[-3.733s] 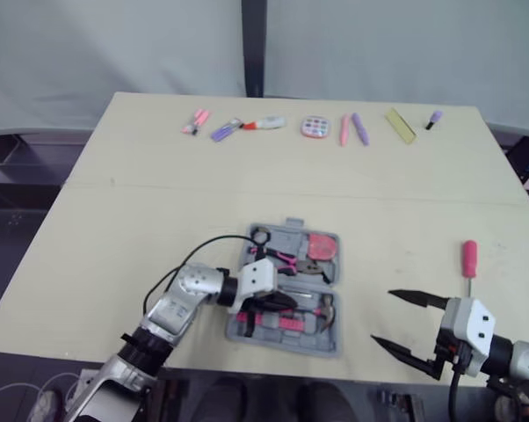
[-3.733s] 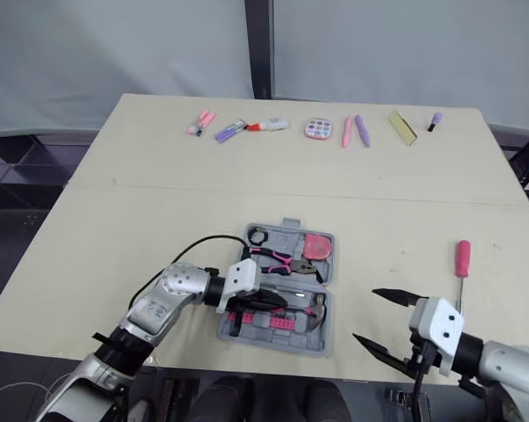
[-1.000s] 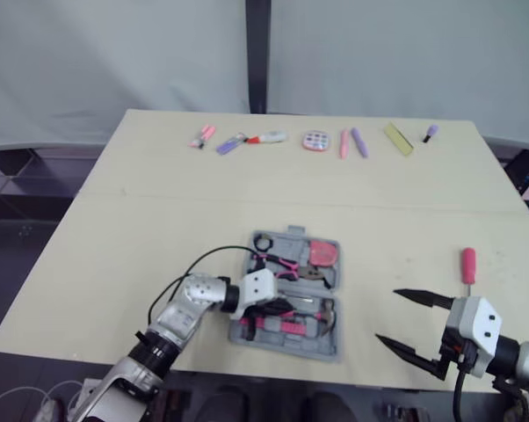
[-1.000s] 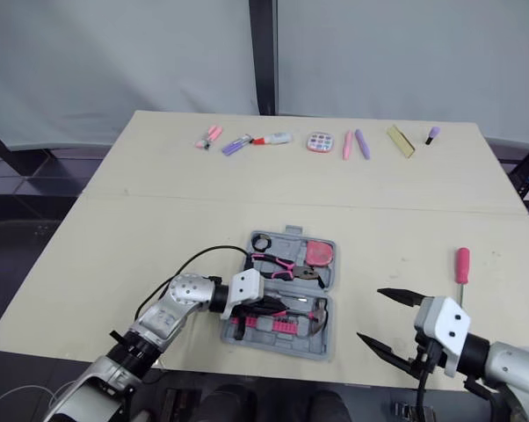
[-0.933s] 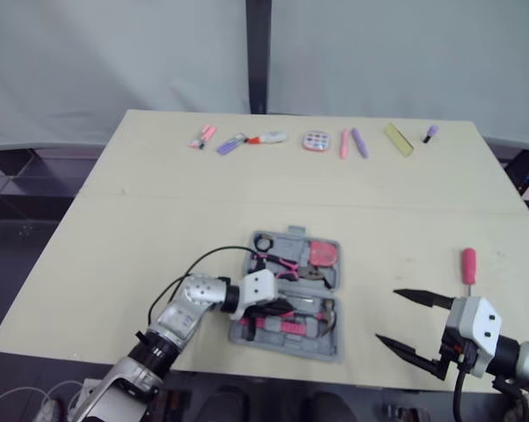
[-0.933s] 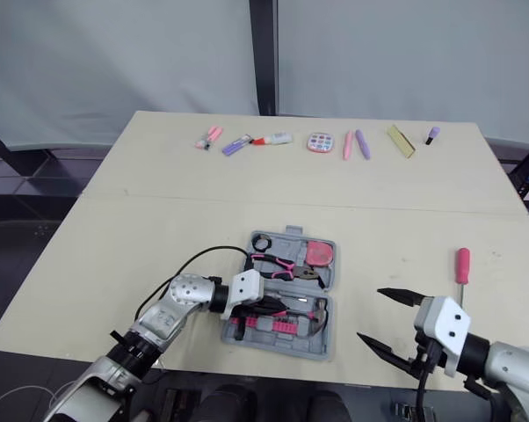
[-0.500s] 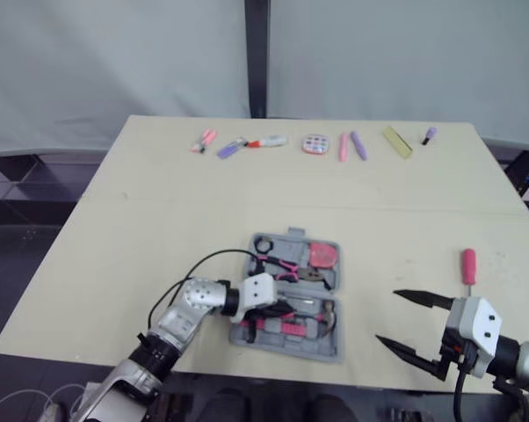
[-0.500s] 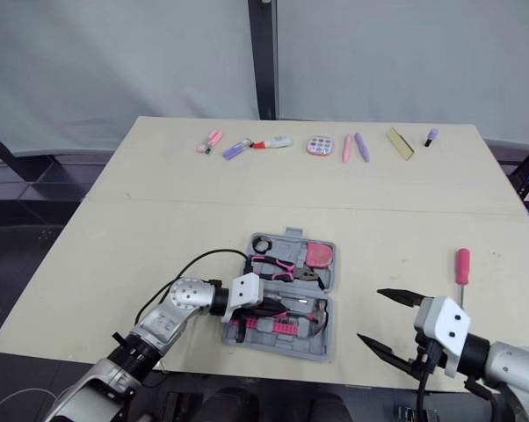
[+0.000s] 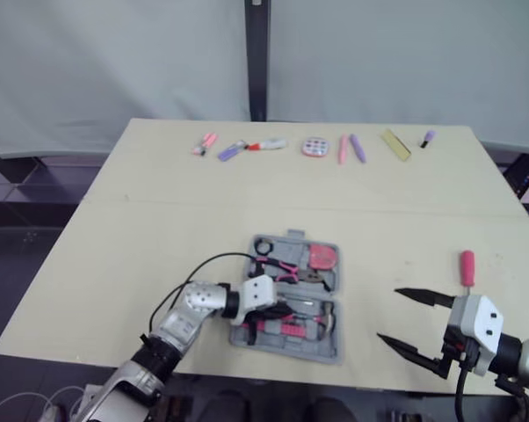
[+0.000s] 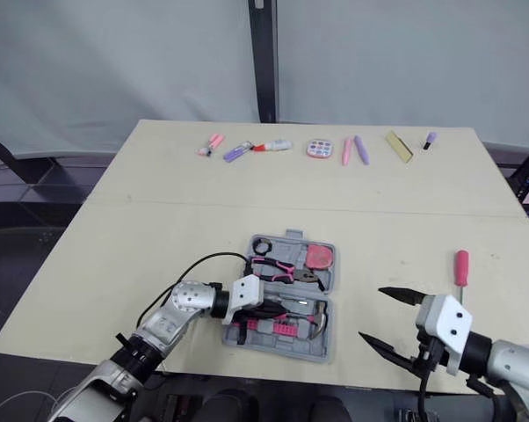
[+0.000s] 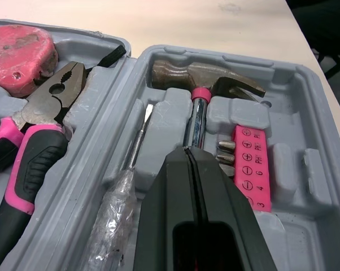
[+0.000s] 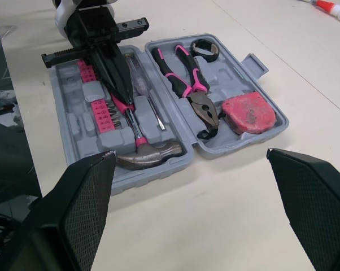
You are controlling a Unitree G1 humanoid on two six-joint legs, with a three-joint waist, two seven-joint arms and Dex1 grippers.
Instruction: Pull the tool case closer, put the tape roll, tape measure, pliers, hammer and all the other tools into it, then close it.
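Grey plastic, the tool case (image 9: 290, 236) lies open on the table (image 9: 141, 211) toward the 6 o'clock edge. In the head views its hinge line runs roughly 9 to 3.

The half toward 12 holds three things:
- the black tape roll (image 9: 263, 245) sits at the 9 end;
- the pliers (image 9: 288, 265) lie next to it, pink handles toward 9 and nose toward 3;
- the pink tape measure (image 9: 322, 257) sits at the 3 end.

In the half toward 6 the hammer (image 11: 206, 76) lies with its long axis 9 to 3, head at the 3 end. The left gripper (image 11: 188, 152) reaches in from 9 along that shaft. Its fingers are pressed together with just a seam between them, tips right over the shaft. They do not pinch it.

The left wrist view brings out a thin screwdriver (image 11: 135, 161) with a clear handle, beside the hammer and parallel to it. A pink bit rack (image 11: 250, 166) sits on the hammer's other side.

The head views give the red screwdriver (image 9: 467, 263) on the bare table at 3 o'clock of the case, well apart from it. Its long axis runs 12 to 6, handle toward 12. The right gripper (image 9: 387, 315) hangs at 4 o'clock of the case, spread wide and holding nothing.
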